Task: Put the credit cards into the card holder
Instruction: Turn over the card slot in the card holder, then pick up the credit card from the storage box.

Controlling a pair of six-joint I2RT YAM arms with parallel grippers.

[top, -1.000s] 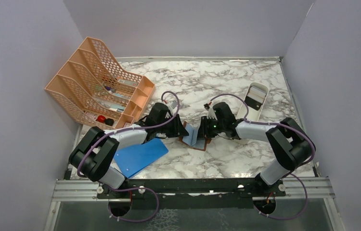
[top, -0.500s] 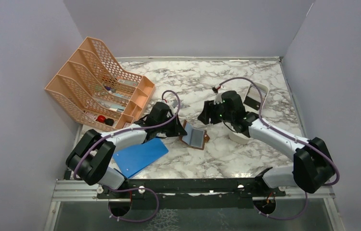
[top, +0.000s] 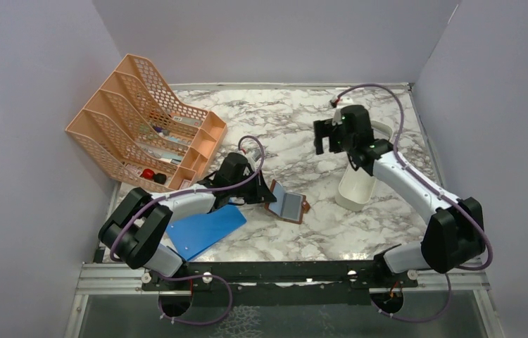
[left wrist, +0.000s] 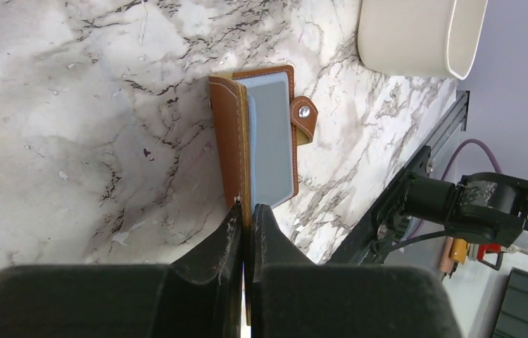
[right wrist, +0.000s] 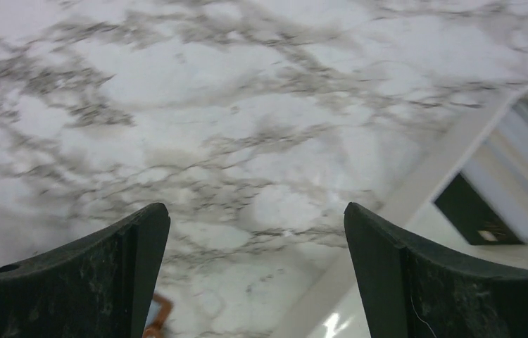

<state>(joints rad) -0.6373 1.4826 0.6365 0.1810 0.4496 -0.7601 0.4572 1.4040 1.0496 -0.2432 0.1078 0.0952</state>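
The small brown leather bifold wallet (top: 298,215) lay open on the marble bench (top: 275,120), light blue plastic sleeves showing inside. The left gripper (top: 267,196) met its left edge. The right gripper (top: 326,137) hung raised beside the white oblong tray (top: 357,190).

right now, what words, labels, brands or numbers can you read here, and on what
None can be read.
Dark card in the white tray: a pale mark, too blurred.
Small items in the orange rack: too small.
Light blue plastic sleeves in the card holder: no print shows.

Open card holder (left wrist: 229,141), blue plastic sleeves inside
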